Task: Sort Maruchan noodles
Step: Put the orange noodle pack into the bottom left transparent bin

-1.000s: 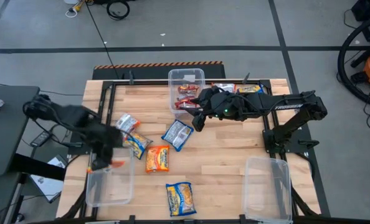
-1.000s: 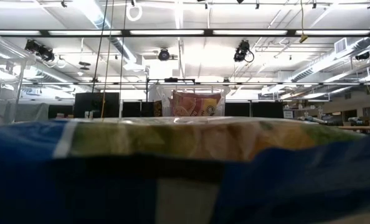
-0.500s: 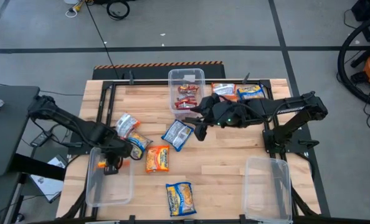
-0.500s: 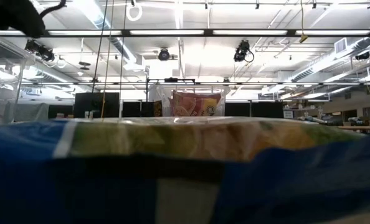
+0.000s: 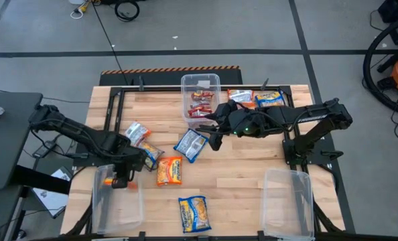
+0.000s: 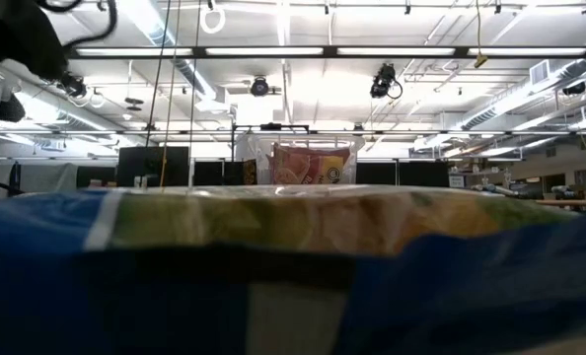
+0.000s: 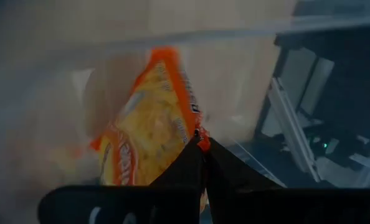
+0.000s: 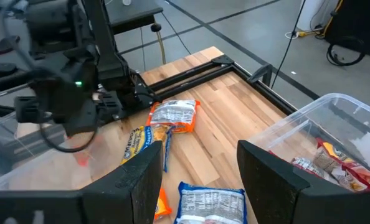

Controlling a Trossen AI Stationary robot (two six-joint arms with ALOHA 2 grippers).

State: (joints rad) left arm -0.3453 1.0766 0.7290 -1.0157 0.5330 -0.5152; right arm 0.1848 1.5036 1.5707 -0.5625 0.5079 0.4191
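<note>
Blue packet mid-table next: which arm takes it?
Right. The right gripper hangs open beside the blue packet. The left gripper is shut on an orange packet over the clear bin at the table's near left corner.

place: robotics lab or workshop hall | evidence: ceiling strip lights [image 6: 283, 50]; taped grey floor [image 5: 206, 27]; wooden table [image 5: 239, 164]

Wooden worktable [image 5: 246, 157], black-framed, with its load of packets and bins.

On the boards lay a red-edged silver packet [image 5: 137, 132], a blue-and-yellow packet [image 5: 149, 154], an orange packet [image 5: 169, 171], a blue packet [image 5: 191, 144], another blue-and-yellow packet [image 5: 194, 213] at the near edge, and two more packets [image 5: 256, 98] at the far edge. Three clear bins stood there: far bin [image 5: 200, 82], near-left bin [image 5: 116, 207], near-right bin [image 5: 288, 204].
</note>
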